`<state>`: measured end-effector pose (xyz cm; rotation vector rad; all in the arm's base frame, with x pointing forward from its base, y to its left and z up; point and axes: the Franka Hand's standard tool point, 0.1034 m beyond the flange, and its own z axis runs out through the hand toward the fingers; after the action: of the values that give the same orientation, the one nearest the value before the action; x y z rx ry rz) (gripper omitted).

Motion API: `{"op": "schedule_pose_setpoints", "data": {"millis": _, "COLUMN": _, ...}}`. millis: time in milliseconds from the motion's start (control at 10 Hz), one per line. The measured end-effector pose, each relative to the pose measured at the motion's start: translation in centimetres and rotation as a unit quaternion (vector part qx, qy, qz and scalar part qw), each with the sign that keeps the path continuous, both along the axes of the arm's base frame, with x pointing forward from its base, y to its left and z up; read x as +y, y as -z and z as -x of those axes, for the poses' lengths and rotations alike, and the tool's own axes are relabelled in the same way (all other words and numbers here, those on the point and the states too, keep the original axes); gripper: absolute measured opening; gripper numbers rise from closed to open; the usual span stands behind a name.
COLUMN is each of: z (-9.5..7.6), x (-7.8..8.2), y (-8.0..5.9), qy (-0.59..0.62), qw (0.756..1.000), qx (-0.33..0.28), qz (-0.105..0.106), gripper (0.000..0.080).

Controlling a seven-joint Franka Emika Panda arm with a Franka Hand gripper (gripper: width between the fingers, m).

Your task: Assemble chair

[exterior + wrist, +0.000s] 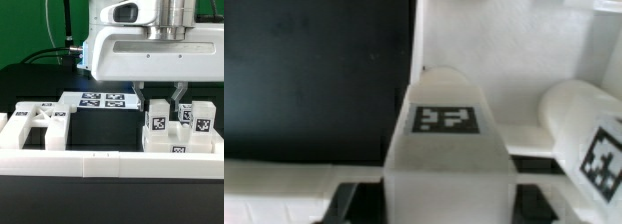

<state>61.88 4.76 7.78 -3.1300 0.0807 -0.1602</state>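
My gripper (163, 100) hangs over the cluster of white chair parts at the exterior view's right. Its jaws stand on either side of an upright white tagged block (157, 122) and press against it. In the wrist view the gripper (446, 203) has this block (446, 150) filling the gap between the dark fingers (359, 200), with the block's tag facing the camera. Two more tagged blocks (200, 120) (180, 148) stand beside it, and one of them shows in the wrist view (589, 150). The X-braced seat (35, 125) lies at the exterior view's left.
The marker board (100, 100) lies flat behind the seat. A long low white border wall (110, 165) runs along the front. Black table surface (105, 125) lies between the seat and the blocks. Green cloth hangs at the back.
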Motion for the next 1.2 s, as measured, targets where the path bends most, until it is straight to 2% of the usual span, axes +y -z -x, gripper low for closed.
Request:
{"op": "schedule_pose_setpoints", "data": {"millis": 400, "z": -0.03, "x": -0.02, "y": -0.05, "qy": 0.138, "qw": 0.99, "qx": 0.0, "qz": -0.014, "gripper": 0.0288}}
{"op": "schedule_pose_setpoints", "data": {"millis": 700, "z": 0.02, "x": 0.35, "y": -0.03, "qy": 0.289, "qw": 0.957, "qx": -0.001, "qz": -0.029, "gripper": 0.0288}}
{"op": "schedule_pose_setpoints", "data": {"millis": 900, "z": 0.11, "x": 0.26, "y": -0.06, "qy": 0.387, "qw": 0.921, "qx": -0.005, "qz": -0.044, "gripper": 0.0288}}
{"op": "schedule_pose_setpoints", "data": {"millis": 1200, "z": 0.24, "x": 0.11, "y": -0.14, "qy": 0.543, "qw": 0.837, "qx": 0.002, "qz": -0.071, "gripper": 0.0288}}
